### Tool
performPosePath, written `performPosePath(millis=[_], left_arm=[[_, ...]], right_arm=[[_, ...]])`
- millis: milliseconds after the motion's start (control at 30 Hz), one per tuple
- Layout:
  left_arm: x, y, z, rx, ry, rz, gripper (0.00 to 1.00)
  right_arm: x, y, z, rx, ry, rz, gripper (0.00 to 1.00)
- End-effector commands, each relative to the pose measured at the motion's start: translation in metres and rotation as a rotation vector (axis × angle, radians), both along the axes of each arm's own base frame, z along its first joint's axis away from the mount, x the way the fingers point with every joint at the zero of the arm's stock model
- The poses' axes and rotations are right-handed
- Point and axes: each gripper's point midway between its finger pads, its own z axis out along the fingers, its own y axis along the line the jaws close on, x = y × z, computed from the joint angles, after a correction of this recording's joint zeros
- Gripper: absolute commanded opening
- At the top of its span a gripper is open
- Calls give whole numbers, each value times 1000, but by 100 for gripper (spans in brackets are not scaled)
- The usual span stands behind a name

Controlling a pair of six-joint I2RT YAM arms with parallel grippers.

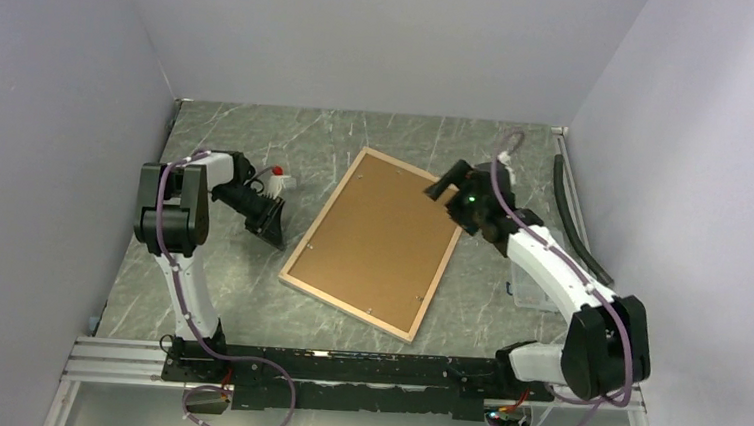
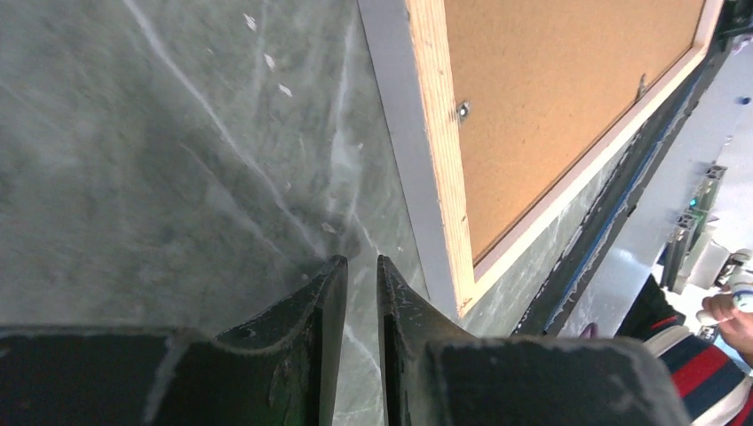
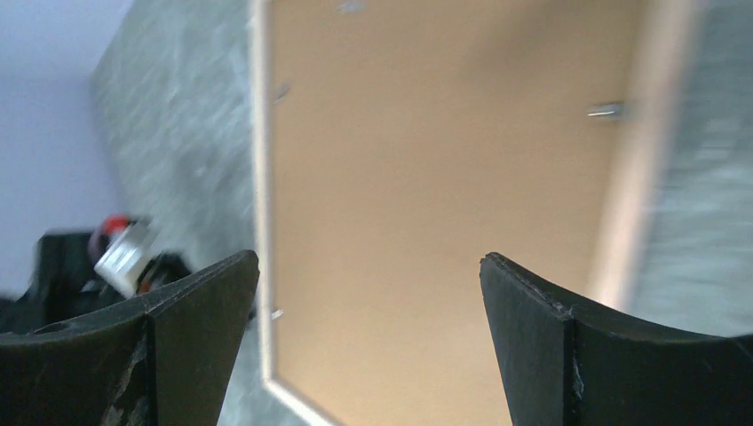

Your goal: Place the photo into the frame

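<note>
Frame is laid flat on the grey marbled tabletop, back side up, with pale wood rim seen all round. A brown backing board is seated inside the rim, and small metal tabs are seen along its inner edge. The long axis is set on a diagonal. The near short end is turned toward the left arm's side and the far short end toward the right hand.

The left hand is placed low over bare tabletop, just left of the frame's left long edge and close to its near-left corner. The frame is not touched by it. Its fingers are parted by a narrow slit only, and nothing is held between them. From this hand the frame lies to the right. The corner is found just to the right of the fingertips, and the long edge runs on ahead.

The right hand is held above the frame's far-right corner. Its fingers are spread wide and nothing is gripped. The backing board is seen ahead of this hand, filling the space between the two fingers. The right wrist view is blurred, but the frame is not touched.
</note>
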Motion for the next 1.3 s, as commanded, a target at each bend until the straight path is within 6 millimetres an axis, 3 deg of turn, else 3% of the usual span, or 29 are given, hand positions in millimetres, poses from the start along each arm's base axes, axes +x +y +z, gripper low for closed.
performPosePath(millis=[0,133,267,400,600,767,900,967,1067,1167,1233,1267], left_arm=[[0,6,-4,130,-125,-73,25],[-17,-3,-12,174,-140,-149,24],[-31,-9,-16,205,-148,-207,22],[-50,-22,-19,213,-140,-287,23],[-84,-58,-26,244,-152,-451,20],[-105,-91,-19,202,-124,-545,22],[-114,-104,7,140,-123,-564,24],[-106,-97,25,114,-141,-529,25],[-63,-72,57,57,-171,-367,27],[3,-46,80,-24,-179,-127,29],[42,-38,83,-95,-130,23,32],[49,-38,79,-136,-80,68,33]], right_arm=[[-26,-79,-48,-205,147,-125,100],[-29,-102,-77,-199,199,-155,100],[-23,-85,-94,-120,212,-92,100],[-3,-67,-103,-63,221,-27,100],[38,-41,-94,-9,205,56,100],[59,-20,-82,-30,188,112,100],[59,-38,-80,-118,205,47,100],[58,-50,-71,-162,184,0,100],[59,-60,-47,-190,119,-52,100],[63,-48,-25,-165,53,-41,100],[66,-29,-15,-151,23,-5,100],[68,-17,-11,-145,7,21,100]])
